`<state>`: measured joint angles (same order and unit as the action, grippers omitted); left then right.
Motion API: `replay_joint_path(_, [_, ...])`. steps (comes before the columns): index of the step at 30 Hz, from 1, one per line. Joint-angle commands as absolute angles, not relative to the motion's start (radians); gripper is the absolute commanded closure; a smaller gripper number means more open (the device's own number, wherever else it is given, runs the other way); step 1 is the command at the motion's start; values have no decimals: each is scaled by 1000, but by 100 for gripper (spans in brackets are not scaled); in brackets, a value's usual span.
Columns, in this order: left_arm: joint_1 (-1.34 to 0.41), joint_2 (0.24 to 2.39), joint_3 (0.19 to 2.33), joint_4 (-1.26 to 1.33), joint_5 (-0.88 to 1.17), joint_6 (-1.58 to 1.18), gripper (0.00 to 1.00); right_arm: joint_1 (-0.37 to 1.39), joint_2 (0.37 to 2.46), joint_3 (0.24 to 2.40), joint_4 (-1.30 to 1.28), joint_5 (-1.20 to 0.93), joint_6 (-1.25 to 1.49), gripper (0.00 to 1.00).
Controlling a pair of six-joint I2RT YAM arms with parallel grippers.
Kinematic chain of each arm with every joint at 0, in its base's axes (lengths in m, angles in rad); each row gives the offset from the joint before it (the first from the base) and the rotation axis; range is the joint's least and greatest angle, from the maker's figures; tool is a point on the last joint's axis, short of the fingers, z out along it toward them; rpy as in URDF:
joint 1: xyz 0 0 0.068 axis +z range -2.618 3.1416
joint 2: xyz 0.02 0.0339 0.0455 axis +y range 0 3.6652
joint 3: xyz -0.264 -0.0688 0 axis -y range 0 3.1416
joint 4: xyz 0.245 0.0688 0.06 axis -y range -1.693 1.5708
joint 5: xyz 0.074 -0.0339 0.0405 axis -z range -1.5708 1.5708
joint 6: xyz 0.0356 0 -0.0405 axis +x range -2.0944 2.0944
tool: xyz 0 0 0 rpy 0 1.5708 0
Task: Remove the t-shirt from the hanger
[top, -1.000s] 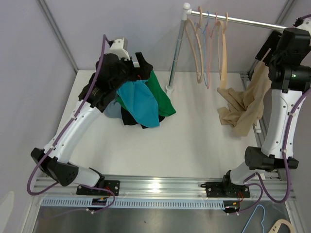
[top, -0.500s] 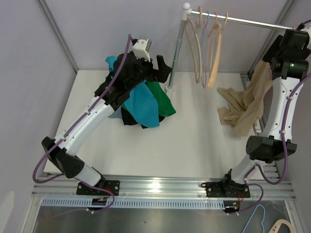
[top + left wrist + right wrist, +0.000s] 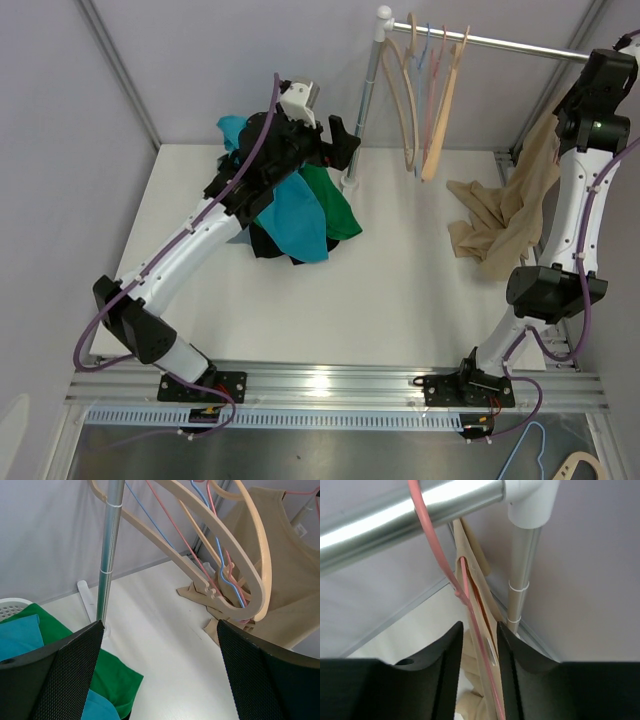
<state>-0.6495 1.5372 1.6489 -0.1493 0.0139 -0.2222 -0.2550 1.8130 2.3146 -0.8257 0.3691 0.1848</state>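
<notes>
A beige t-shirt hangs at the right end of the rail on a thin pink hanger. Its lower part lies crumpled on the table. My right gripper is up under the rail. Its jaws stand narrow on either side of the shirt's neck and the hanger wire. The fabric touches the right finger and a slit shows at the left one. My left gripper is wide open and holds nothing. It hovers beside the rack pole, facing the t-shirt.
Several bare wooden and wire hangers hang on the rail between the pole and the shirt. A heap of green and teal clothes lies under my left arm, by a white basket. More hangers lie below the table's near edge.
My left arm swung right from over the clothes heap to the rack pole. The right gripper moved down and its jaws narrowed round the shirt's neck. The bare hangers swayed.
</notes>
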Motion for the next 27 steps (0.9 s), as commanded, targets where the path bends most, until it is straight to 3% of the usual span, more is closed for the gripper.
replay_joint_path(1, [-650,1557,1651,-103,45,-193,1,-258,1855,2365,-792,361,189,65])
replay_joint_path(4, [-650,1562,1641,-101,35,-192,1,-256,1868,2358,-784,344,201,87])
replay_joint_path(6, [-650,1565,1638,-103,32,-190,0,-253,1879,2361,-781,341,199,82])
replay_joint_path(7, [-650,1566,1638,-104,32,-190,1,-252,1881,2362,-781,341,201,75])
replay_joint_path(9, [-650,1566,1640,-101,32,-189,1,-247,1879,2358,-776,348,196,73])
replay_joint_path(12, [-650,1566,1637,-92,32,-190,1,-241,1881,2356,-772,363,195,100])
replay_joint_path(20, [-647,1574,1629,-89,41,-190,0,-209,1873,2353,-756,361,186,100])
replay_joint_path(27, [-647,1568,1638,-92,92,-203,1,-57,1812,2365,-736,359,126,100])
